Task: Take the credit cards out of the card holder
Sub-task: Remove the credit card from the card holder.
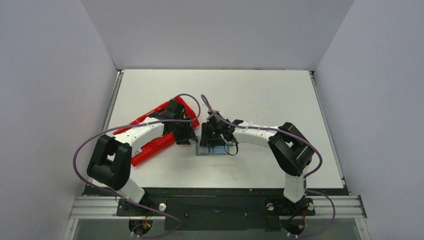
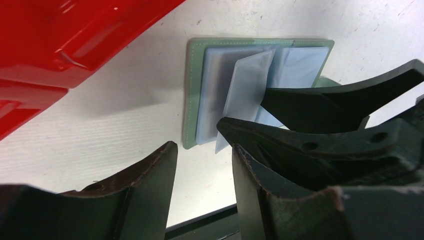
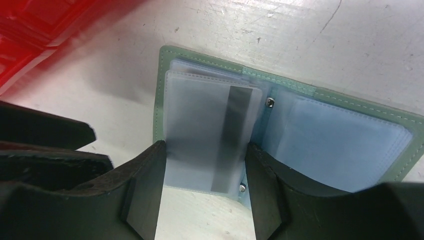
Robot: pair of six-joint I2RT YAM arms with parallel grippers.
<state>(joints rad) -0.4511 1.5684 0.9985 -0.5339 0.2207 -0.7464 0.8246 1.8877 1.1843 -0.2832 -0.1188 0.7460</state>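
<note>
- The red tray [image 2: 75,40] lies on the left of the surface [image 3: 300,40], just beside the holder but not touching it. The left arm reaches over it.
- The left fingers [image 2: 202,160] are moderately apart with nothing between them. They hang low over the bare surface, near the left edge of the holder.
- The holder [image 3: 162,100] lies open and flat at the middle of the surface, with its clear sleeves facing up. One sleeve [image 3: 200,130] is raised from the stack, and inside it I see a card [image 3: 232,135] with a dark stripe. No card is out yet, as far as I can see.
- The right fingers [image 3: 204,165] are wide, one at each side of this raised sleeve. I cannot tell if they press on its edges or only stand beside them.
- Risk, in my judgement: nothing pins the holder. If the right fingers close and pull, the whole holder may slide or lift with the sleeve, and the card would stay inside.
- Second risk: the sleeve is thin and smooth. The fingers may catch only the plastic, or bend it, and slip from the card.
- Third risk: the two pairs of fingers are very near each other, so a careless move of one arm could knock the other or push the holder against the tray.
</note>
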